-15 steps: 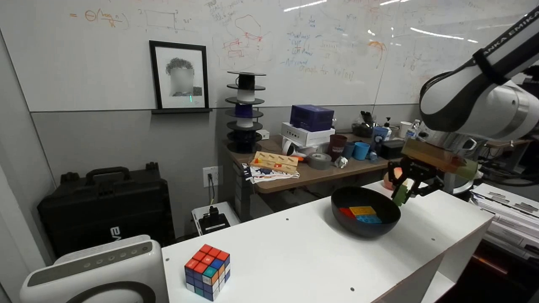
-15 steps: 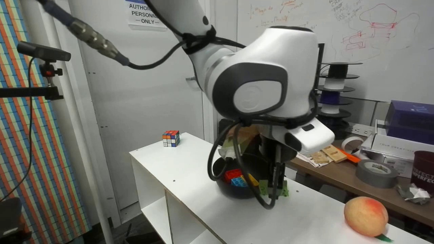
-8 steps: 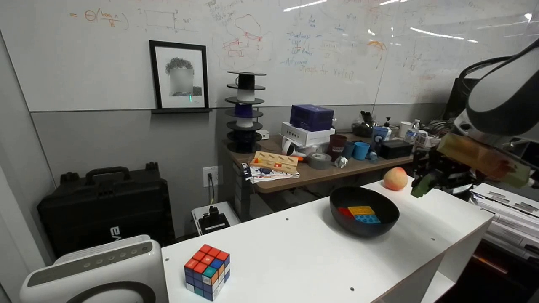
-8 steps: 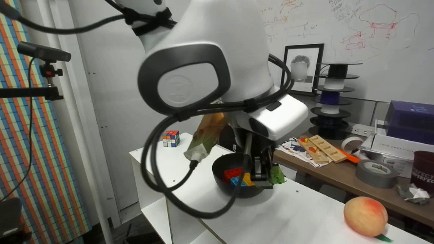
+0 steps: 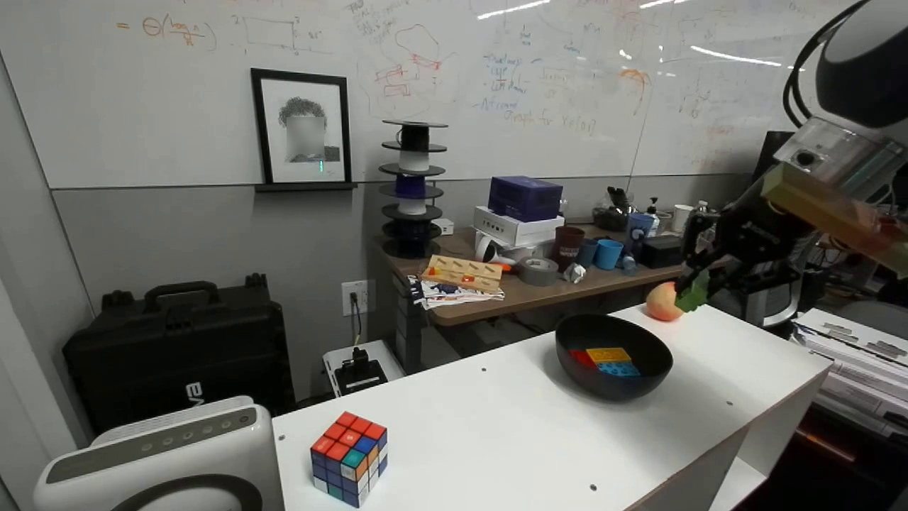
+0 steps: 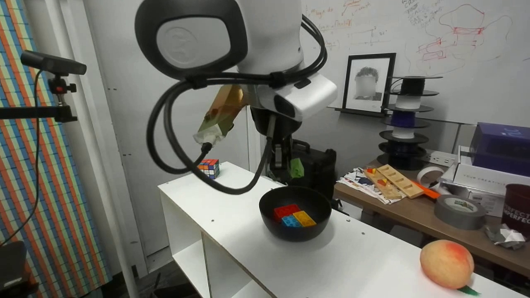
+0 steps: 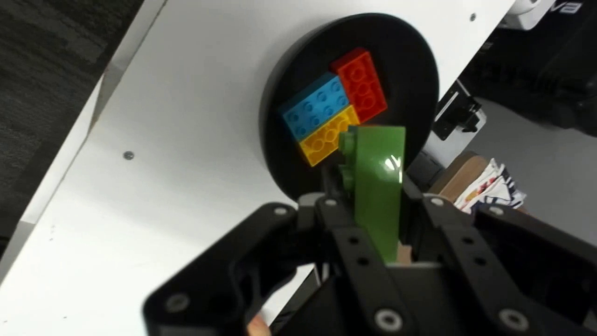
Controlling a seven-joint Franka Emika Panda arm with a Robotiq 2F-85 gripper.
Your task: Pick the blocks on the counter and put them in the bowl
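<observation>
gleaming in the gripper (image 7: 374, 191) is a studded green block (image 7: 380, 186).

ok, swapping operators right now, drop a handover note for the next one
Gripper: shut on the green block, held in the air.
Bowl: on the counter.
Done: red block, blue block and yellow block are in the bowl.
Left: green block into the bowl, then release.
</observation>
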